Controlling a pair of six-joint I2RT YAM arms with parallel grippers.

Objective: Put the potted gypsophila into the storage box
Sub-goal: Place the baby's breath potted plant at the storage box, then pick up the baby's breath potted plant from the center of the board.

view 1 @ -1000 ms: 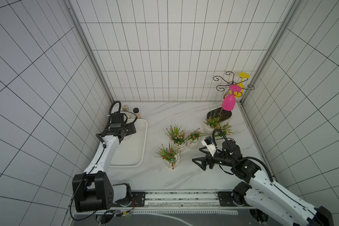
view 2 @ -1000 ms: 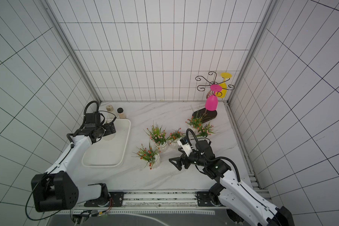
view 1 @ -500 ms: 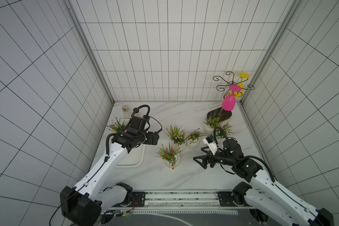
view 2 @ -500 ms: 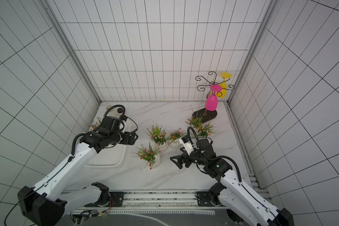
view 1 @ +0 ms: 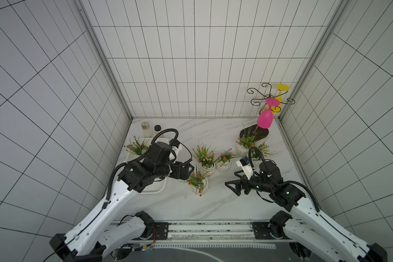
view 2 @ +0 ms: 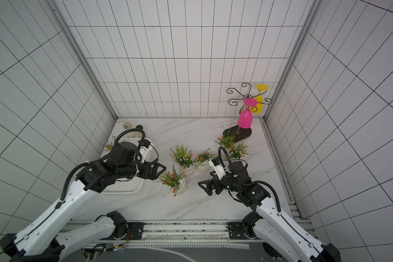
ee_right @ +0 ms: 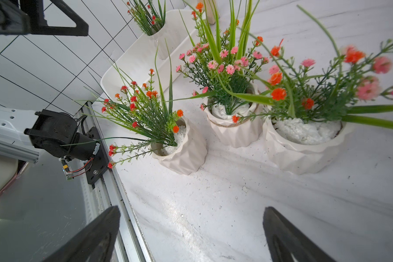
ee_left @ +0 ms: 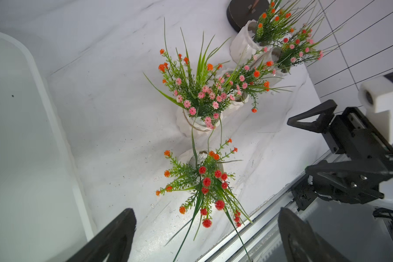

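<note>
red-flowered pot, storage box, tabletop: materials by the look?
Red-flowered pot: probably ceramic, matte off-white, with faceted walls and a thick rim; could be moulded resin.
Storage box: looks like plastic, smooth semi-gloss white, with a thin rounded rim.
Tabletop: marble pattern with grey veins and a slight sheen; stone or laminate, can't tell.

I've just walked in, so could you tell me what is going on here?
The left robot arm is putting potted flowers into the tray. One pot already stands in its far corner, and five stand on the table. The left gripper, open and empty, hovers by the red-flowered pot nearest the tray. The right gripper is also open, holding nothing, on that pot's other side.
</note>
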